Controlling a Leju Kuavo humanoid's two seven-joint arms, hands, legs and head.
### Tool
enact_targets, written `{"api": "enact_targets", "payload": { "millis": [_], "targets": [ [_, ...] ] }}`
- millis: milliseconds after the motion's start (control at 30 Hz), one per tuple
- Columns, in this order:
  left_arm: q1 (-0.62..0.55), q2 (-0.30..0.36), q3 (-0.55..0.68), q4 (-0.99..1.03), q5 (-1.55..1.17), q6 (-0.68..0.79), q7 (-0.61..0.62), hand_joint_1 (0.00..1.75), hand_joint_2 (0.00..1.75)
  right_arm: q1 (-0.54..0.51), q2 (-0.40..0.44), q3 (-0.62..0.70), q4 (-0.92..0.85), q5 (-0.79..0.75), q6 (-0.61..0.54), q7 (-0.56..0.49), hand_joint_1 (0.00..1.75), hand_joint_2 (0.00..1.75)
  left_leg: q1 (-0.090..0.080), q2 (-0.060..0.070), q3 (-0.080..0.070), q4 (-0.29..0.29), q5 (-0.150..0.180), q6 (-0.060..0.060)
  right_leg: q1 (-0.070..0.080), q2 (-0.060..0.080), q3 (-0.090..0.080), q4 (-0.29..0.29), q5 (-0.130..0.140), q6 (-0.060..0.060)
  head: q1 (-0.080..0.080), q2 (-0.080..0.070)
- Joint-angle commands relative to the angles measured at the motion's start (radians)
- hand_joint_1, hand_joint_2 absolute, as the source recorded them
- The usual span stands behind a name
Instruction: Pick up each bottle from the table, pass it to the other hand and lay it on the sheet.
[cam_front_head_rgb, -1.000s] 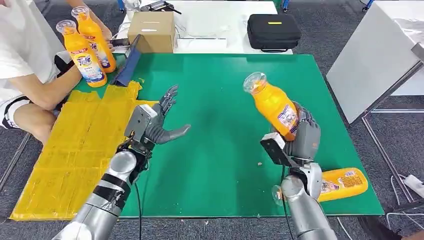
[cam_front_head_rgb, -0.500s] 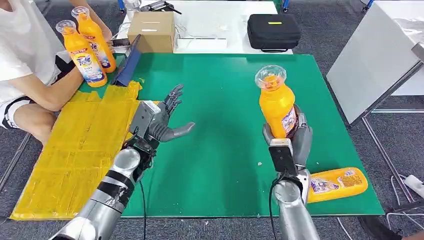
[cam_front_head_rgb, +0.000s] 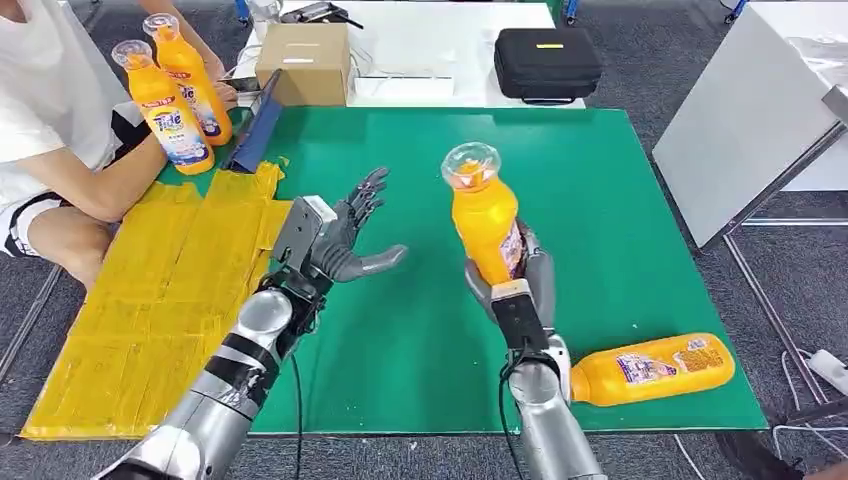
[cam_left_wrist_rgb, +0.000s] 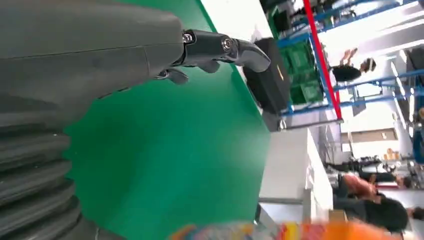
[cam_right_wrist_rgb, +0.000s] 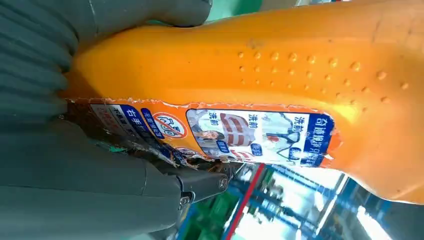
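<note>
Mid-frame, the right robot hand (cam_front_head_rgb: 522, 278) grips an upright bottle (cam_front_head_rgb: 484, 222) facing the empty, spread-fingered left robot hand (cam_front_head_rgb: 335, 240), apparently for a handover.

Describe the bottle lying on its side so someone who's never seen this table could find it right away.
Start at the big green mat covering the table and go to its near right corner. There an orange bottle with a blue and white label lies on its side close to the mat's front edge. It is the one bottle lying down: another is held upright in the right robot hand, and two stand at the far left.
</note>
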Motion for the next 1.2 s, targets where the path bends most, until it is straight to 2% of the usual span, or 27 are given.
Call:
{"api": "enact_targets", "payload": {
  "millis": [33, 67, 133, 200, 267, 333, 567, 633, 700, 767, 1000, 1200],
  "targets": [
    [-0.07, 0.005, -0.052, 0.096, 0.006, -0.005, 0.001, 0.0, 1.75, -0.088, 0.01, 0.049, 0.161, -0.003, 0.001, -0.007, 1.75, 1.75, 0.001, -0.002, 0.006, 0.0, -0.003, -0.003, 0.0, 0.001, 0.007, 0.0, -0.002, -0.001, 0.0, 0.0],
    [-0.07, 0.005, -0.052, 0.096, 0.006, -0.005, 0.001, 0.0, 1.75, -0.088, 0.01, 0.049, 0.161, -0.003, 0.001, -0.007, 1.75, 1.75, 0.001, -0.001, 0.004, 0.0, -0.002, -0.002, 0.0, 0.001, 0.004, -0.001, -0.001, -0.001, 0.0, 0.0],
    [-0.07, 0.005, -0.052, 0.096, 0.006, -0.005, 0.001, 0.0, 1.75, -0.088, 0.01, 0.049, 0.161, -0.003, 0.001, -0.007, 1.75, 1.75, 0.002, -0.002, 0.01, 0.002, -0.006, -0.004, 0.0, 0.002, 0.011, 0.0, -0.004, -0.002, 0.0, 0.0],
    [-0.07, 0.005, -0.052, 0.096, 0.006, -0.005, 0.001, 0.0, 1.75, -0.088, 0.01, 0.049, 0.161, -0.003, 0.001, -0.007, 1.75, 1.75, 0.001, -0.001, 0.005, 0.0, -0.002, -0.002, 0.0, 0.001, 0.005, -0.001, -0.001, -0.001, 0.0, 0.0],
    [-0.07, 0.005, -0.052, 0.096, 0.006, -0.005, 0.001, 0.0, 1.75, -0.088, 0.01, 0.049, 0.161, -0.003, 0.001, -0.007, 1.75, 1.75, 0.002, -0.002, 0.01, 0.002, -0.005, -0.005, 0.0, 0.002, 0.01, 0.001, -0.004, -0.003, 0.0, 0.0],
    [-0.07, 0.005, -0.052, 0.096, 0.006, -0.005, 0.001, 0.0, 1.75, -0.088, 0.01, 0.049, 0.161, -0.003, 0.001, -0.007, 1.75, 1.75, 0.001, -0.001, 0.004, 0.0, -0.002, -0.002, 0.0, 0.001, 0.004, -0.001, -0.001, -0.001, 0.0, 0.0],
    [-0.07, 0.005, -0.052, 0.096, 0.006, -0.005, 0.001, 0.0, 1.75, -0.088, 0.01, 0.049, 0.161, -0.003, 0.001, -0.007, 1.75, 1.75, 0.001, -0.001, 0.003, 0.0, -0.002, -0.002, 0.0, 0.001, 0.004, -0.001, -0.001, -0.001, 0.0, 0.0],
    [-0.07, 0.005, -0.052, 0.096, 0.006, -0.005, 0.001, 0.0, 1.75, -0.088, 0.01, 0.049, 0.161, -0.003, 0.001, -0.007, 1.75, 1.75, 0.002, -0.002, 0.009, 0.003, -0.005, -0.004, 0.001, 0.002, 0.009, 0.001, -0.004, -0.002, 0.0, 0.0],
    [-0.07, 0.005, -0.052, 0.096, 0.006, -0.005, 0.001, 0.0, 1.75, -0.088, 0.01, 0.049, 0.161, -0.003, 0.001, -0.007, 1.75, 1.75, 0.001, -0.001, 0.003, 0.0, -0.002, -0.002, 0.0, 0.001, 0.004, 0.0, -0.001, -0.001, 0.0, 0.0],
    [-0.07, 0.005, -0.052, 0.096, 0.006, -0.005, 0.001, 0.0, 1.75, -0.088, 0.01, 0.049, 0.161, -0.003, 0.001, -0.007, 1.75, 1.75, 0.001, -0.002, 0.008, 0.002, -0.005, -0.004, 0.0, 0.002, 0.009, 0.001, -0.004, -0.002, 0.0, 0.0],
    [-0.07, 0.005, -0.052, 0.096, 0.006, -0.005, 0.001, 0.0, 1.75, -0.088, 0.01, 0.049, 0.161, -0.003, 0.001, -0.007, 1.75, 1.75, 0.001, -0.002, 0.004, 0.0, -0.002, -0.002, 0.0, 0.001, 0.004, 0.0, -0.001, -0.001, 0.0, 0.0],
    [-0.07, 0.005, -0.052, 0.096, 0.006, -0.005, 0.001, 0.0, 1.75, -0.088, 0.01, 0.049, 0.161, -0.003, 0.001, -0.007, 1.75, 1.75, 0.002, -0.002, 0.008, 0.002, -0.005, -0.004, 0.001, 0.002, 0.009, 0.001, -0.004, -0.002, 0.0, 0.0]
  ]
}}
